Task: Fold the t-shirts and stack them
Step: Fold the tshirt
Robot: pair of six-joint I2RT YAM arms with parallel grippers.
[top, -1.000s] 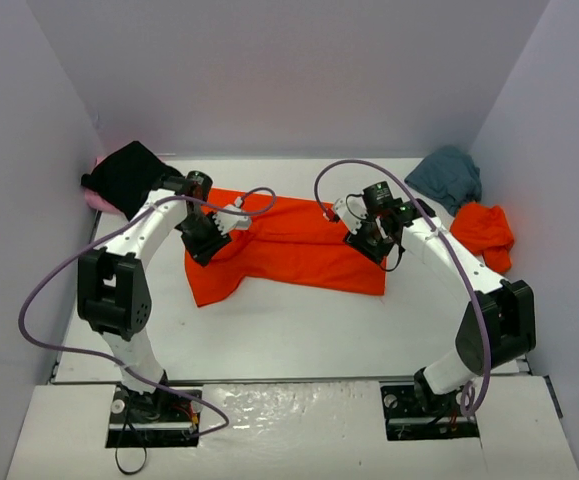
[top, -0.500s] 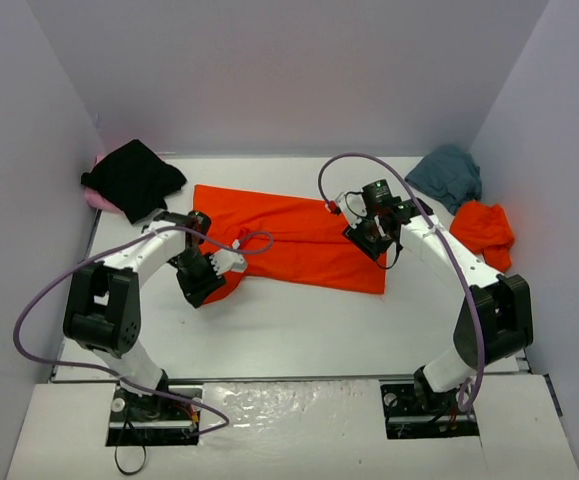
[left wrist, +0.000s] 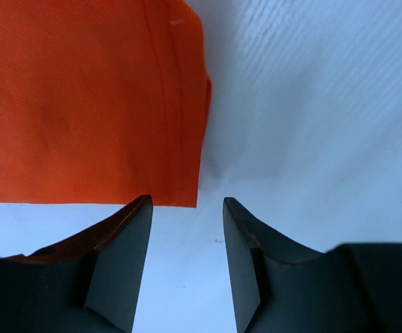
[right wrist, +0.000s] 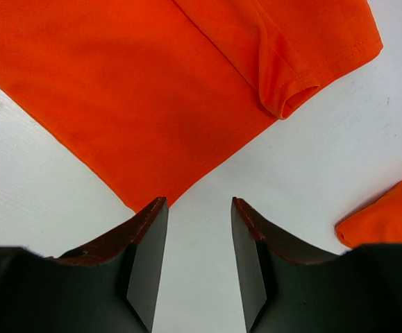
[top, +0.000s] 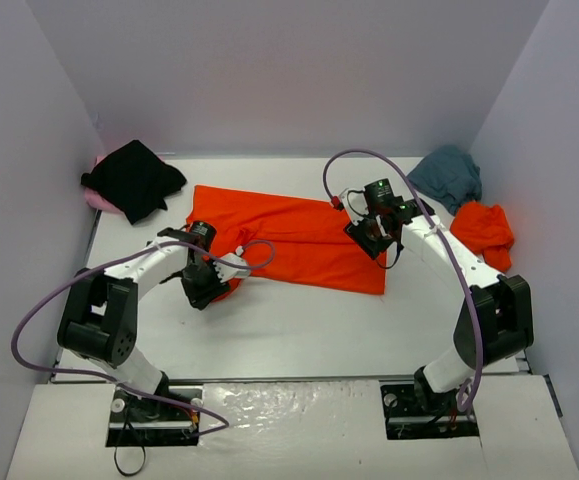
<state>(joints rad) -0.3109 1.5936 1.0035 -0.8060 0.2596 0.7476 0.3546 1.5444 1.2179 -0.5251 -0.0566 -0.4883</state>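
The left pincer (left wrist: 187, 205) is seen spread, with nothing between its fingers but the bare white surface (left wrist: 312, 104). A hemmed corner of the flattened orange-red t-shirt (left wrist: 82, 97) lies just ahead of one fingertip. The right pincer (right wrist: 199, 202) is likewise spread and empty, held low over the surface at another corner of the same shirt, near a sleeve (right wrist: 291, 87). In the overhead view this t-shirt is laid out flat across the middle of the surface, between the two pincers. A crumpled orange-red t-shirt (top: 484, 232) is found at the right edge, with a teal-grey t-shirt (top: 447, 175) just behind it. At the far left a black t-shirt (top: 134, 178) is heaped upon a pink t-shirt (top: 95, 198).
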